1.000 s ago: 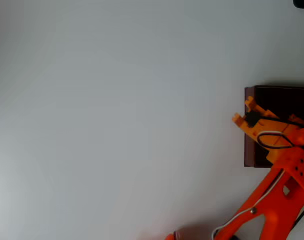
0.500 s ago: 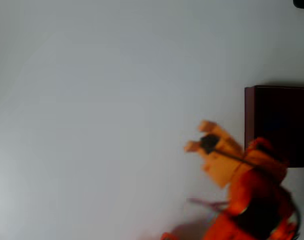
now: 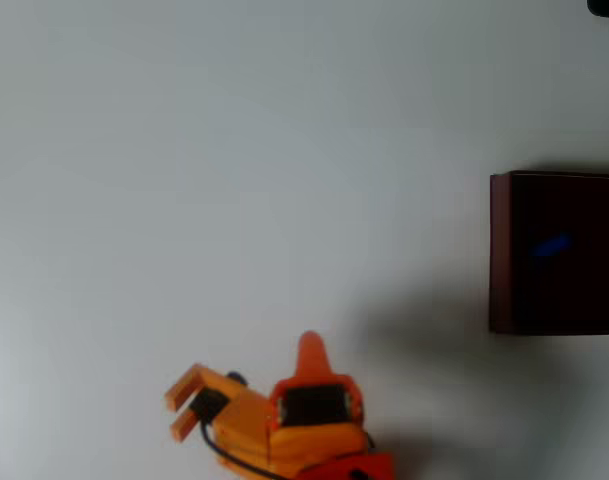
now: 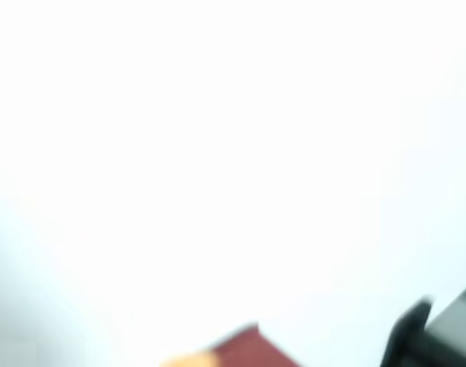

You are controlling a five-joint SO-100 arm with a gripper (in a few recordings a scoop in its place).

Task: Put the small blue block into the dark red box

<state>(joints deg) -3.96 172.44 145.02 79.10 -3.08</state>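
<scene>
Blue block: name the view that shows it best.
The overhead view. There the blue block shows as a small bright patch on the dark floor of the red box, though slightly blurred. The wrist view gives a washed-out white surface and no clear sight of it.

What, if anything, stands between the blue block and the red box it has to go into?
Nothing does. In the overhead view the block already lies inside the box, on its dark floor. The gripper is far off at the lower left over bare table, its fingers apart and holding nothing.
</scene>
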